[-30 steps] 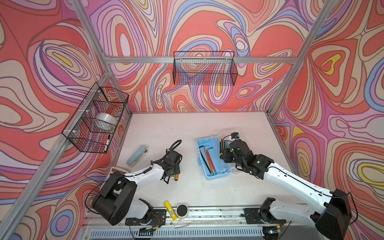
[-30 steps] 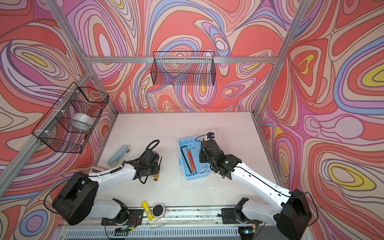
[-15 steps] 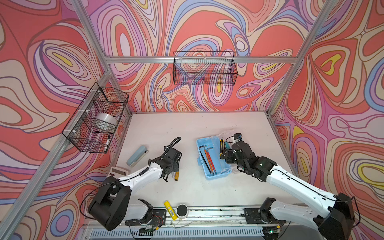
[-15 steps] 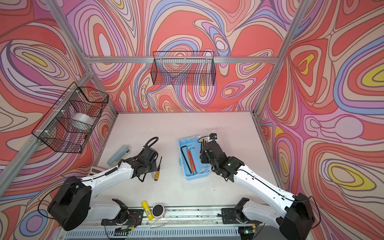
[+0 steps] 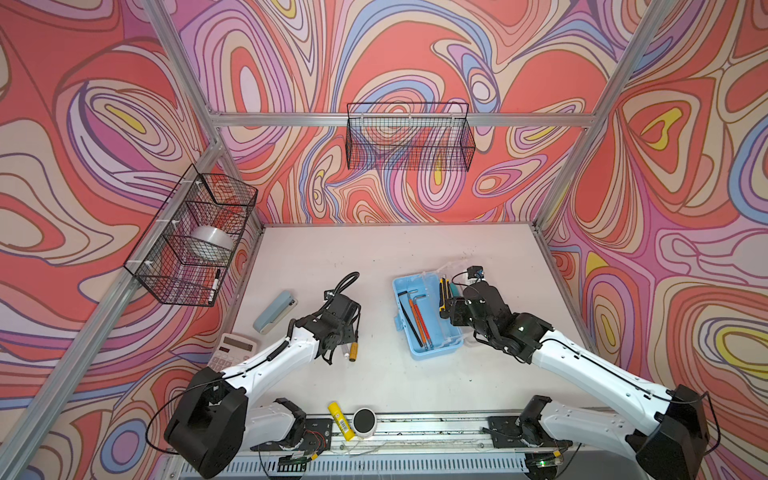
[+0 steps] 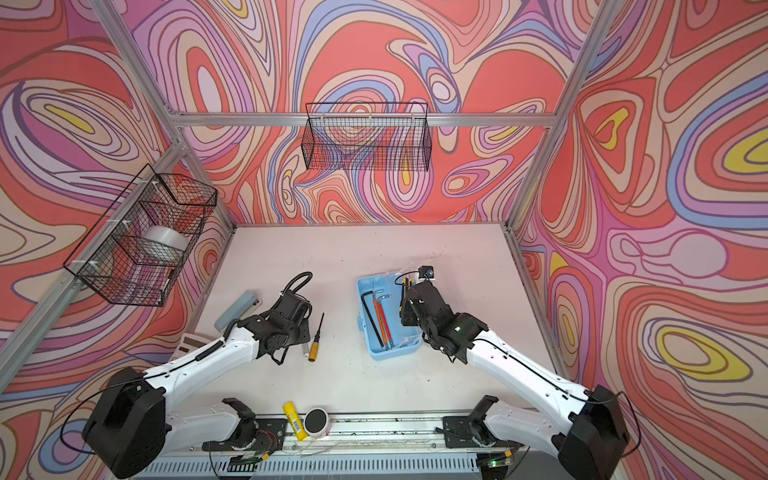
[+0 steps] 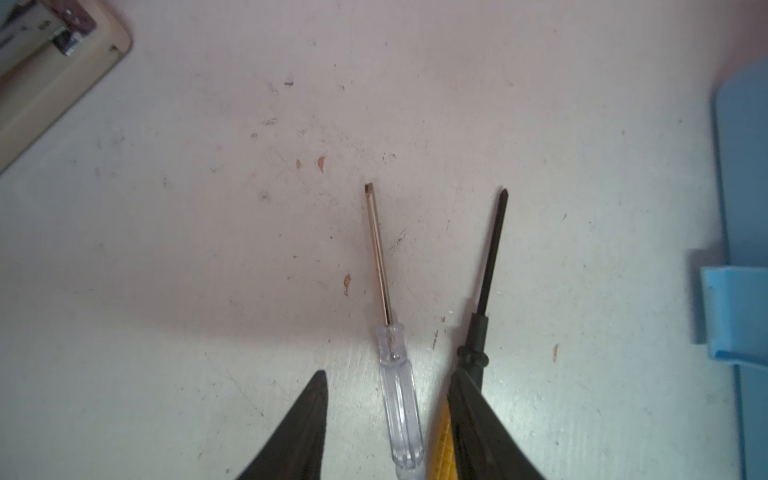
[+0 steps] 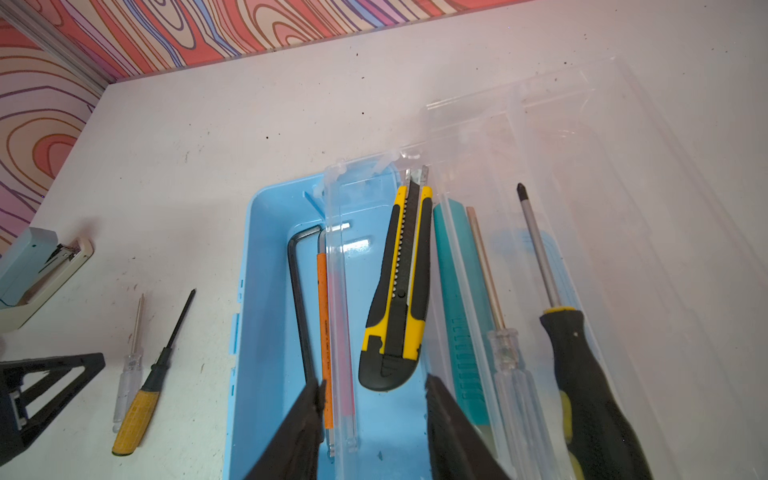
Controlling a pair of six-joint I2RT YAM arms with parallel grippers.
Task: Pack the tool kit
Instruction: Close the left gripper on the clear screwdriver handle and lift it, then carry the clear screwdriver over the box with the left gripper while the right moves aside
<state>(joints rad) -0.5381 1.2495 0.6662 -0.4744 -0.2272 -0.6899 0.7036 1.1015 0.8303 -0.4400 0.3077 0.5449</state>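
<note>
Your white table (image 5: pixel 374 257), scuffed and lightly loaded.
On it you have the open light-blue case (image 5: pixel 436 352) right of centre, a clear-handled screwdriver (image 7: pixel 399 407) just beside a yellow-handled screwdriver (image 6: pixel 314 343) to its left, and a stapler (image 5: pixel 274 311) and calculator (image 5: pixel 232 349) near the left edge.

Light-blue case (image 5: pixel 404 286) lies open, holding hex keys (image 5: pixel 415 320).

Between the left gripper (image 7: pixel 388 374) fingers: clear screwdriver (image 7: pixel 401 407), handle glossy transparent plastic, shaft bare bronze-toned metal. Partly under one finger: yellow screwdriver (image 7: pixel 473 345), handle cross-hatched plastic, shaft matt black. Table (image 7: pixel 187 249) matt white, scuffed, flecked. Ahead of the right gripper (image 8: pixel 374 380): case (image 8: pixel 266 332) smooth light-blue plastic; lid (image 8: pixel 582 145) clear glossy plastic; utility knife (image 8: pixel 397 299) yellow plastic, matt black grips.
</note>
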